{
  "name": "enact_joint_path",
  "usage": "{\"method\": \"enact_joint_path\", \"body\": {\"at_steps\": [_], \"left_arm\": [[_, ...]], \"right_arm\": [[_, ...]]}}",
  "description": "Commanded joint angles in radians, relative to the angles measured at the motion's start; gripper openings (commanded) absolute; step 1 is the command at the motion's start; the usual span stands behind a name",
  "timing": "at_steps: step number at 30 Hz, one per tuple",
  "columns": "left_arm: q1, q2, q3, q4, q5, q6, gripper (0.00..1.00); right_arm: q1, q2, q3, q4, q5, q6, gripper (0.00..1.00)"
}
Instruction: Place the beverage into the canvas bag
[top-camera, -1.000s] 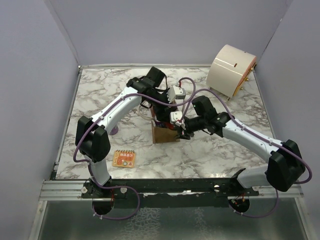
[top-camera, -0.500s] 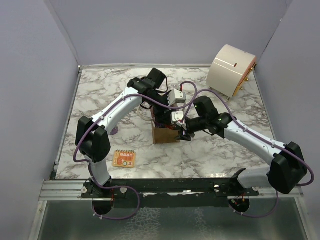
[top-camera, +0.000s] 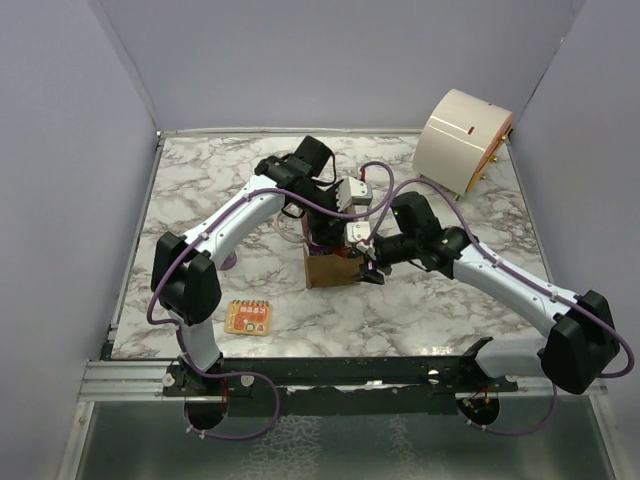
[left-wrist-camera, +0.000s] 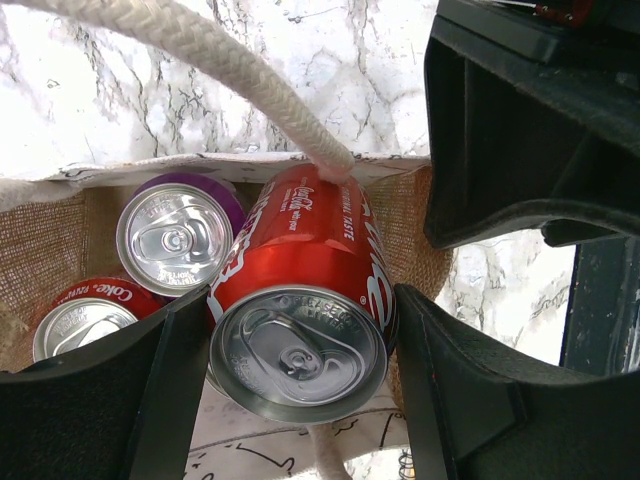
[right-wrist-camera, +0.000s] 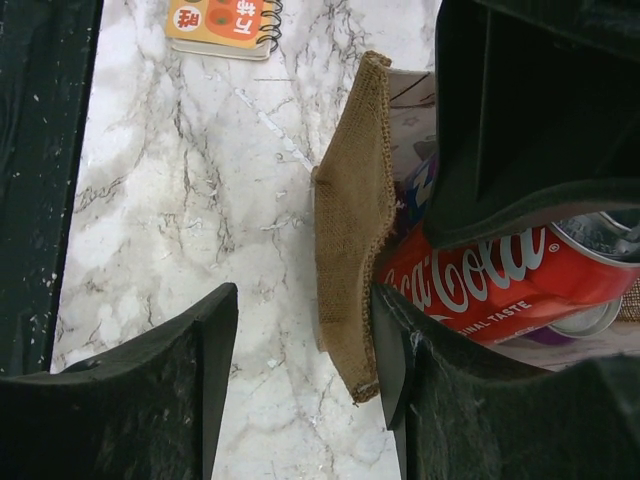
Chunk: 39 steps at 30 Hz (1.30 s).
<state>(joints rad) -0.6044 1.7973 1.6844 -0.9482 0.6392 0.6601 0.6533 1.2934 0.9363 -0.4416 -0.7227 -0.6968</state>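
The canvas bag (top-camera: 328, 268) stands upright mid-table, tan burlap with cream rope handles (left-wrist-camera: 230, 80). My left gripper (left-wrist-camera: 303, 372) is shut on a red Coca-Cola can (left-wrist-camera: 300, 250), held tilted in the bag's mouth. A purple can (left-wrist-camera: 178, 240) and another red can (left-wrist-camera: 80, 320) stand inside the bag. My right gripper (right-wrist-camera: 305, 335) is open and straddles the bag's side wall (right-wrist-camera: 352, 220), one finger inside and one outside. The held can also shows in the right wrist view (right-wrist-camera: 480, 280).
A small orange spiral notebook (top-camera: 248, 317) lies at the front left. A large cream drum-shaped container (top-camera: 462, 138) sits at the back right corner. A small purple object (top-camera: 228, 262) lies under the left arm.
The left gripper has stayed still with the can in the bag's mouth. The right arm has shifted slightly, its gripper staying at the bag's right wall.
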Motion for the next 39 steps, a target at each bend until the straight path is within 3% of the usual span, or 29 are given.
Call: {"method": "enact_joint_path", "body": {"at_steps": [1,27,39], "left_arm": [[-0.003,-0.035,0.010,0.050,0.037,0.004,0.00],[0.000,-0.090,-0.014,0.034,0.038,0.066,0.00],[0.000,-0.065,0.030,-0.114,0.030,0.136,0.00]], "right_arm": [[0.004,-0.045,-0.005,0.016,-0.024,0.019,0.56],[-0.069,-0.151,-0.040,-0.001,-0.027,0.049,0.58],[-0.142,-0.186,-0.052,-0.007,-0.050,0.071,0.58]]}}
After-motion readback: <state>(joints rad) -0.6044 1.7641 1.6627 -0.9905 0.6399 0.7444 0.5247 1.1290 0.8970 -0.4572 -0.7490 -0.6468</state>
